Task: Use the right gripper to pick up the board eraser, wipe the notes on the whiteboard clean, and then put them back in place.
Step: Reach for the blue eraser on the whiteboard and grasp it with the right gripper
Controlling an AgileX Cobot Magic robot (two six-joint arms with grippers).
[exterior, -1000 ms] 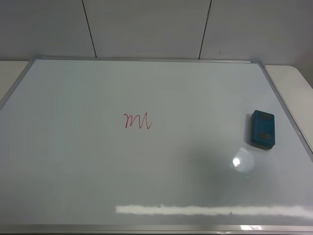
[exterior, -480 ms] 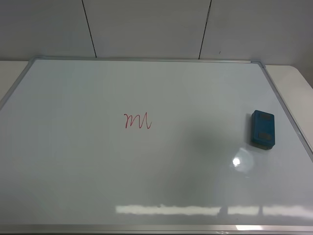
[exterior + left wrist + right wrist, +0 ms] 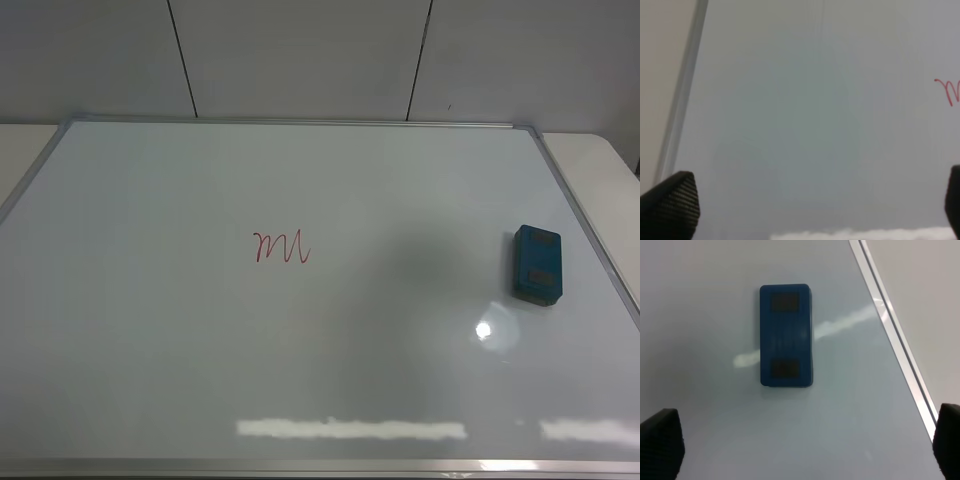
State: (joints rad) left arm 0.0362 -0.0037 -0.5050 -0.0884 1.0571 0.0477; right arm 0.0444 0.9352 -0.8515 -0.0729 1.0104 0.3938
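The whiteboard [image 3: 150,330] fills most of the exterior high view. The red notes [image 3: 281,247], a cursive "m", sit a little left of its middle and show at the edge of the left wrist view [image 3: 949,91]. The teal board eraser [image 3: 538,264] lies flat near the board's right frame. In the right wrist view the eraser [image 3: 785,335] lies ahead of my right gripper [image 3: 805,447], which is open wide and empty above the board. My left gripper [image 3: 820,205] is open and empty over the board's left part. Neither arm shows in the exterior high view.
The board's silver frame runs along its right edge [image 3: 895,335] and left edge [image 3: 682,95]. A pale table surface [image 3: 600,165] lies beyond the frame on the right. A grey panelled wall [image 3: 300,55] stands behind the board.
The light reflections near the board's front edge have shifted. The eraser and the notes have not moved.
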